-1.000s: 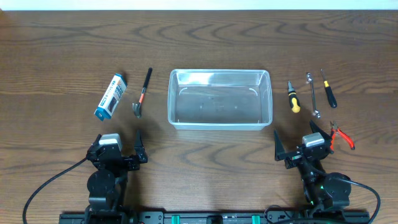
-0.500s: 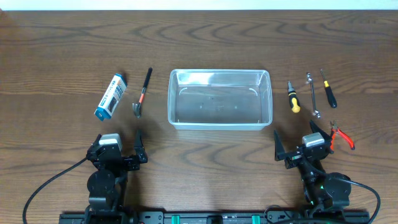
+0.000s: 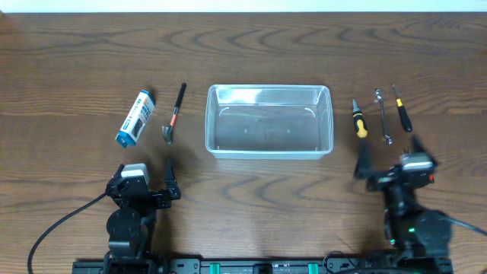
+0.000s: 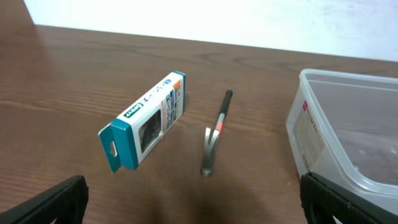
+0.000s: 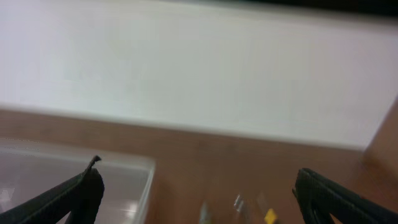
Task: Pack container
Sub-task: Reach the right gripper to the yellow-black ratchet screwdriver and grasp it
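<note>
The clear plastic container (image 3: pixel 210 122) sits in the middle of the table with nothing in it. My left gripper (image 3: pixel 146 175) stands open near the front edge, below a blue-and-white box (image 3: pixel 135 117) and a small hammer (image 3: pixel 173 114). The left wrist view shows the box (image 4: pixel 146 118), the hammer (image 4: pixel 214 134) and the container (image 4: pixel 305 137) ahead of my open left gripper (image 4: pixel 199 211). My right gripper (image 3: pixel 390 154) is open just below the tools on the right. The right wrist view is blurred; the open right gripper (image 5: pixel 199 205) frames the container's corner (image 5: pixel 124 163).
To the right of the container lie a yellow-and-black screwdriver (image 3: pixel 358 119), a small wrench (image 3: pixel 383 116) and a black screwdriver (image 3: pixel 402 109). Blurred tools (image 5: pixel 239 202) show low in the right wrist view. The table's far edge meets a white wall.
My right gripper has moved right and away from the front edge, now covering the spot where red-handled pliers lay. The left arm has not moved. Both grippers stayed open.
</note>
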Motion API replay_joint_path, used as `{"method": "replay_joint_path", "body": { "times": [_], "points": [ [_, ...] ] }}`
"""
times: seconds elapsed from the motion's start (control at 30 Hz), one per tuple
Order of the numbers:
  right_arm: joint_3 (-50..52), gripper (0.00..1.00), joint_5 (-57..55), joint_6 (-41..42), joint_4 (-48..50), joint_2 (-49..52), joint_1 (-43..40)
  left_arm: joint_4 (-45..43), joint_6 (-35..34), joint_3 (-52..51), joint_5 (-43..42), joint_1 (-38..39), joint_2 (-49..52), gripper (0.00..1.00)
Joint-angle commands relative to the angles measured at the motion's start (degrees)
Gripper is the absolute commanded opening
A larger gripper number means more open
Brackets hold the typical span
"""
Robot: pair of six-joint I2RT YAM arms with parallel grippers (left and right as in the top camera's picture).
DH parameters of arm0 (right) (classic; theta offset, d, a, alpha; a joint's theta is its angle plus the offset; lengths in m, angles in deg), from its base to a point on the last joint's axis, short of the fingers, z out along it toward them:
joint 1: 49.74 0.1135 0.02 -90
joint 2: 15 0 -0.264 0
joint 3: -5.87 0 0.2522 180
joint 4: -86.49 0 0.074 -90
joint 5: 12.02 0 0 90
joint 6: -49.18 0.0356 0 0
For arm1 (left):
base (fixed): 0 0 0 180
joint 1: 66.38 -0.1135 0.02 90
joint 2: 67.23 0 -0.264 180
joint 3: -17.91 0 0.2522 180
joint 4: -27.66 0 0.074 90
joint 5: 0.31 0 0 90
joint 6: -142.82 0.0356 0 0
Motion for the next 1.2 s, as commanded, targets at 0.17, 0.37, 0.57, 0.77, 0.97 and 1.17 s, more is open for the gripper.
{"method": "replay_joint_path", "body": {
  "times": [0.17, 0.37, 0.57, 0.77, 0.97, 1.17],
  "points": [
    [-42.5, 0.99, -2.5, -1.7, -24.3, 36.4, -0.1, 0.2, 0.5, -1.4, -0.2, -0.2, -0.4, 0.98],
    [-74.8, 0.99, -2.5, -3.4, -49.5, 63.1, -1.2, 0.2, 0.5, -1.4, -0.2, -0.2, -0.4, 0.98],
    [-91.5, 0.99, -1.8, -3.4, -65.5, 82.5, -4.3, 0.2, 0.5, -1.4, -0.2, -0.2, -0.4, 0.98],
    [-91.8, 0.99, 4.2, -3.3, -70.1, 93.0, -6.6, 0.2, 0.5, -1.4, -0.2, -0.2, -0.4, 0.98],
    [-91.8, 0.99, 4.2, -3.4, -70.2, 99.6, -6.5, 0.2, 0.5, -1.4, -0.2, -0.2, -0.4, 0.98],
    [-91.7, 0.99, 4.2, -3.4, -72.6, 103.0, -6.7, 0.2, 0.5, -1.4, -0.2, -0.2, -0.4, 0.98]
  ]
}}
